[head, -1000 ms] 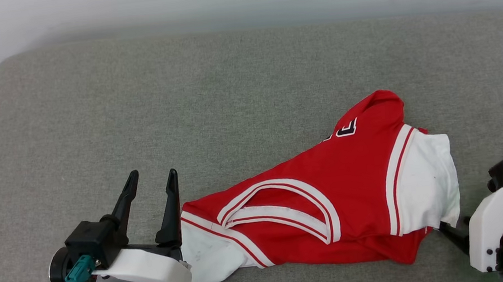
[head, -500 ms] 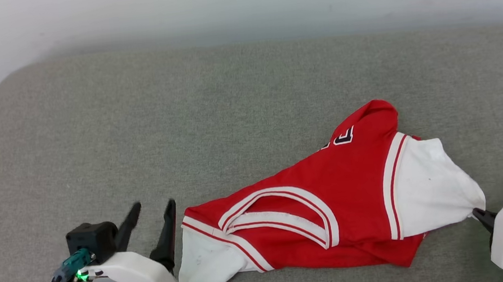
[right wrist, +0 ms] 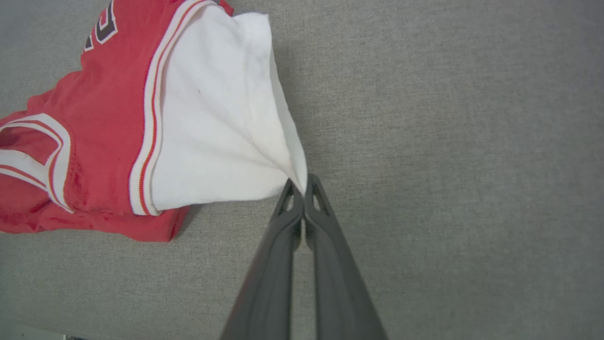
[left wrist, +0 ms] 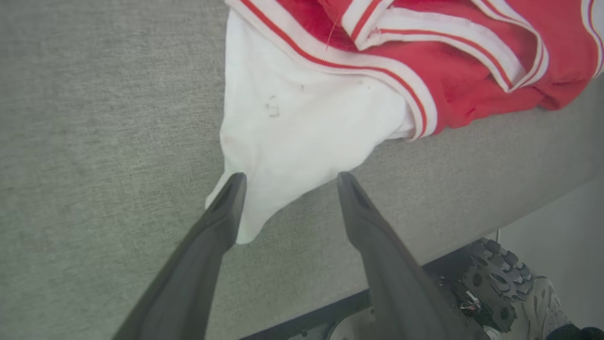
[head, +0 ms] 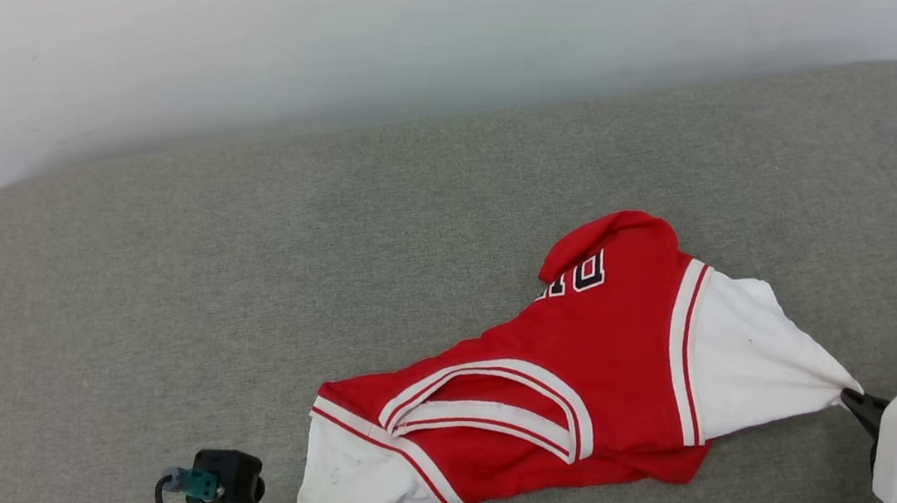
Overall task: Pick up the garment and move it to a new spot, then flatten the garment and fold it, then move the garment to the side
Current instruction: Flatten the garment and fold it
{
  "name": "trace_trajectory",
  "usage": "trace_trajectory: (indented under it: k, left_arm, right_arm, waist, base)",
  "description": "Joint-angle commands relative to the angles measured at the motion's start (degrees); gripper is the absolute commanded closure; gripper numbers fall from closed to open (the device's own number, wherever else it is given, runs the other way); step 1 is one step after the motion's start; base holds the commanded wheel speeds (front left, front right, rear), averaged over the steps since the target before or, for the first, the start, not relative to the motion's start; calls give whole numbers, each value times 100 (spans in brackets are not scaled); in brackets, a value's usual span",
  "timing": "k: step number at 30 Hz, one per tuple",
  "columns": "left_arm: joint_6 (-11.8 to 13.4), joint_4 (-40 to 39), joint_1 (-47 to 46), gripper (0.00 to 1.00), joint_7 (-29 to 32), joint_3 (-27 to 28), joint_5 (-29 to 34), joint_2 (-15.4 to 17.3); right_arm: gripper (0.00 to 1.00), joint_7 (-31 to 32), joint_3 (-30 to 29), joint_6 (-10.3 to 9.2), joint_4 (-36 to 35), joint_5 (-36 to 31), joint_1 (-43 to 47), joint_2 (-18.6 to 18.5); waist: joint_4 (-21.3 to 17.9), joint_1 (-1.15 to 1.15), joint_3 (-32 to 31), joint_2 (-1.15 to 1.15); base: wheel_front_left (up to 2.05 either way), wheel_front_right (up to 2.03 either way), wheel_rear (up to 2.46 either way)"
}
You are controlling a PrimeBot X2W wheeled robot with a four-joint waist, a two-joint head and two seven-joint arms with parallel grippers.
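From the head, looking forward and down over the grey cushion (head: 250, 264) to the pale wall (head: 391, 24), taking in the whole garment (head: 596, 386) from well above. From the left wrist, close along the left gripper (left wrist: 290, 175) onto one white sleeve; from the right wrist, equally close along the right gripper (right wrist: 300, 180) onto the other sleeve. Shared by all: the red body's neckline trim.

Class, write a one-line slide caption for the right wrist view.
The right gripper pinches the garment by its white sleeve.

The garment (head: 619, 367) is soft matt cloth, ribbed at its trim (right wrist: 147, 118), on a coarse woven cushion (head: 250, 264)
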Motion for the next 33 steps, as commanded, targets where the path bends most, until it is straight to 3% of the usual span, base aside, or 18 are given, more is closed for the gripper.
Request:
trace_trajectory:
  k: [1, 7, 8, 9, 10, 11, 14, 22, 27, 33]
  left_arm:
    - [18, 106, -20, 0, 99, -43, -2, 40]
    - [-139, 855, -284, 0, 660, -226, -224, -76]
    - [-192, 950, -314, 8, 774, -303, -225, -76]
    - [-238, 1018, -341, 52, 827, -342, -269, -124]
    - [-284, 1083, -379, 68, 888, -379, -288, -159]
    - [-329, 1134, -424, 100, 938, -417, -278, -175]
    - [-416, 1193, -571, 100, 803, -366, -240, -228]
    - [-324, 965, -713, 100, -3, -8, 68, -41]
    - [-95, 797, -834, 100, -665, 346, 292, 25]
    - [120, 731, -1102, 100, -1526, 864, 375, -120]
  right_arm:
    - [100, 0, 21, -4, -44, 13, 24, 30]
    - [100, 2, 31, -4, -111, 89, -125, 25]
    - [100, 8, 24, -4, -110, 69, -121, 13]
    - [100, -5, 20, -4, -112, 66, -125, 7]
    - [100, -16, 15, -4, -113, 83, -136, 16]
    - [100, -27, 13, -4, -120, 84, -146, 15]
    - [100, -90, -18, -4, -149, 81, -185, 9]
    - [100, -395, -107, -4, -164, -13, -290, -10]
    - [100, -757, -36, -4, -99, -178, -568, -84]
    - [100, -1041, 124, -4, 238, -103, -1211, -218]
  waist:
    - [-54, 0, 60, 0]
    - [-163, 0, 361, 0]
    - [-167, 0, 399, 0]
    - [-168, 0, 428, 0]
    - [-169, 0, 451, 0]
    - [-170, 0, 474, 0]
    - [-159, 0, 499, 0]
    - [-108, 0, 293, 0]
    - [-135, 0, 66, 0]
    - [-182, 0, -71, 0]
  base:
    - [0, 0, 0]
    - [0, 0, 0]
    - [0, 0, 0]
    - [0, 0, 0]
    - [0, 0, 0]
    - [0, 0, 0]
    - [0, 0, 0]
    - [0, 0, 0]
    - [0, 0, 0]
    - [0, 0, 0]
